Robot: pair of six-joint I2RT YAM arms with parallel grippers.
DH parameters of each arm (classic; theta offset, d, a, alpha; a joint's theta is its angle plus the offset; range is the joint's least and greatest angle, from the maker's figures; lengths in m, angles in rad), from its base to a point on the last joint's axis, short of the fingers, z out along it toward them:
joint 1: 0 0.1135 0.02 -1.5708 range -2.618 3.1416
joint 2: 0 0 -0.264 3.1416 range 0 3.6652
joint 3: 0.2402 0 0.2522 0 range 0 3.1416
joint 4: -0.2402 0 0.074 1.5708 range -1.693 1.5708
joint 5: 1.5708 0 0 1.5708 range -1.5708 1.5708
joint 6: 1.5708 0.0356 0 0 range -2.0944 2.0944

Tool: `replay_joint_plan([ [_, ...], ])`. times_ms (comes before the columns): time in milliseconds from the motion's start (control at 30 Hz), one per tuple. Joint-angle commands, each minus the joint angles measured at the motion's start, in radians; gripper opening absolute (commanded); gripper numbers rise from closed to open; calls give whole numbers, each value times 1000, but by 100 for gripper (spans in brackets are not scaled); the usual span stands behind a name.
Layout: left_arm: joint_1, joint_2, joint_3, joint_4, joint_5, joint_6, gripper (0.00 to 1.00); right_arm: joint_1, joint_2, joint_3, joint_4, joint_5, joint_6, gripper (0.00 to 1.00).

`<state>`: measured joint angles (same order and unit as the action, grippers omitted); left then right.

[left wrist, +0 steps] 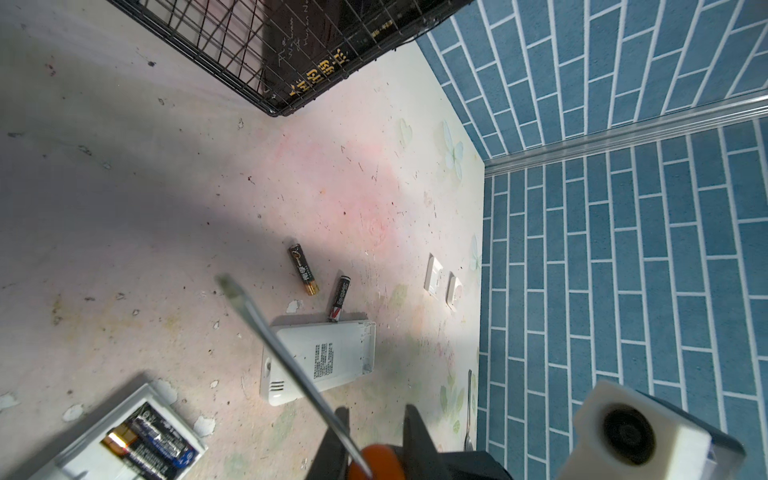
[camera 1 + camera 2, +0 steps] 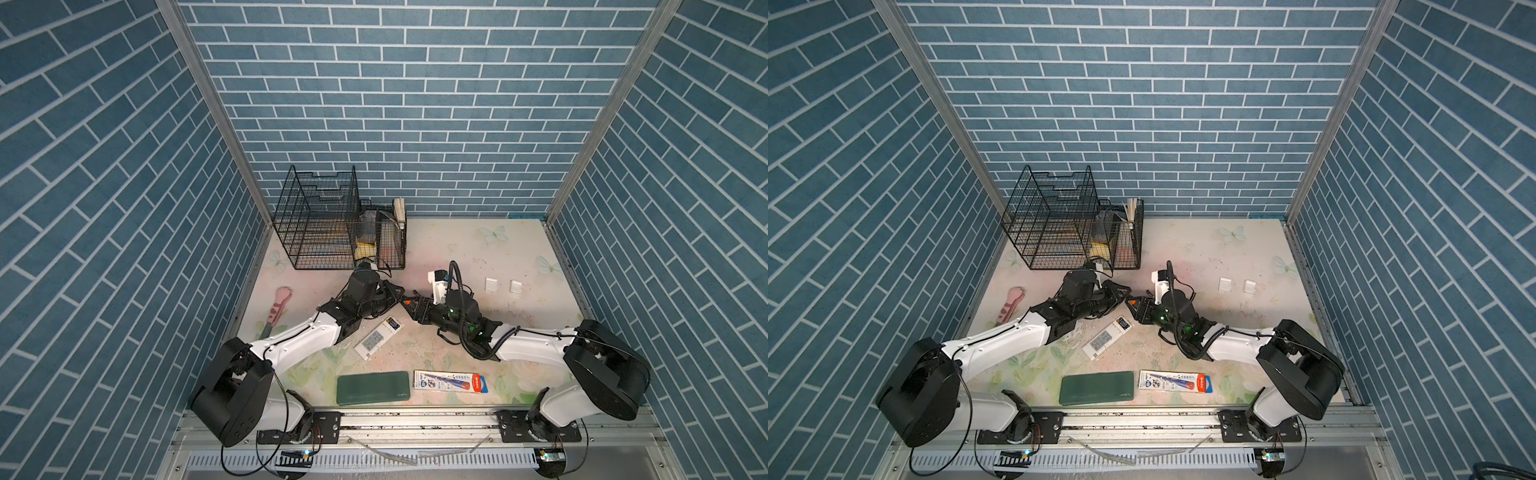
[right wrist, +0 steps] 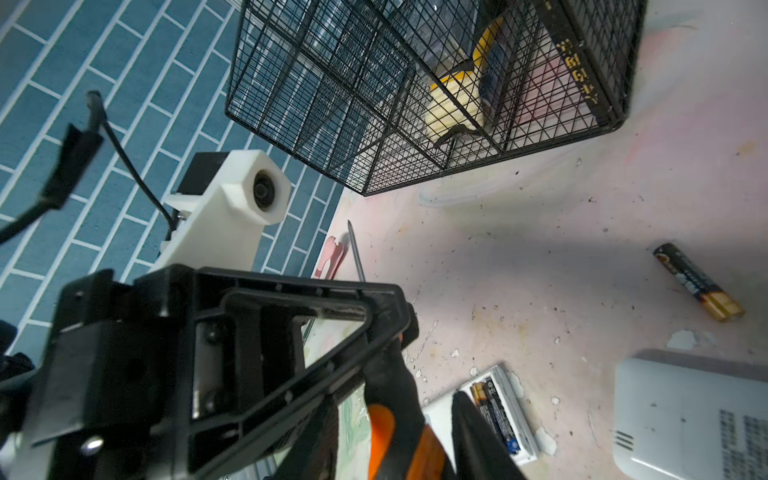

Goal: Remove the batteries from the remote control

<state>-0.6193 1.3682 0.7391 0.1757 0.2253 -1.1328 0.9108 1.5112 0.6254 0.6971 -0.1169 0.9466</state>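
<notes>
Left arm: my left claw is clamped shut on the orange-handled, steel-shafted screwdriver, which it holds above the middle of the table. The bare shaft projects beyond the claw's black triangular finger frame.

Right arm: my right claw meets the left claw tip to tip from the opposite side. Its fingers stand on either side of the orange handle. I cannot tell whether they press on it.

Battery locations:
- The white rectangular plastic remote control lies flat on the pale floral tabletop, on the base side of both claws, back up and compartment open.
- Two black cylindrical batteries sit side by side in that compartment.
- A loose black battery with a gold end lies on the tabletop, apart from the remote control.
- A second loose battery lies near it. One end is at the edge of a second white plastic unit, which rests label side up. I cannot tell whether they touch.

Surroundings: a black wire-mesh rack stands at the far left of the table. A dark green flat rectangular case and a printed red-and-white blister pack lie side by side near the front edge.
</notes>
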Motion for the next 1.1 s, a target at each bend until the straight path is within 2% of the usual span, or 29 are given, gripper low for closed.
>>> replay_joint_plan([
  [0,4,-4,18,-1,2,13,0,8,25,27,71,11,42,41],
  [367,3,-10,-17,20,3,3,0,10,110,60,168,23,65,38],
  [567,10,-23,-33,19,0,4,0,14,100,68,153,47,38,38],
  [733,19,-30,-38,19,0,1,0,22,85,62,143,70,24,33],
  [1067,32,-30,-64,20,-3,-1,0,30,75,62,142,73,6,37],
])
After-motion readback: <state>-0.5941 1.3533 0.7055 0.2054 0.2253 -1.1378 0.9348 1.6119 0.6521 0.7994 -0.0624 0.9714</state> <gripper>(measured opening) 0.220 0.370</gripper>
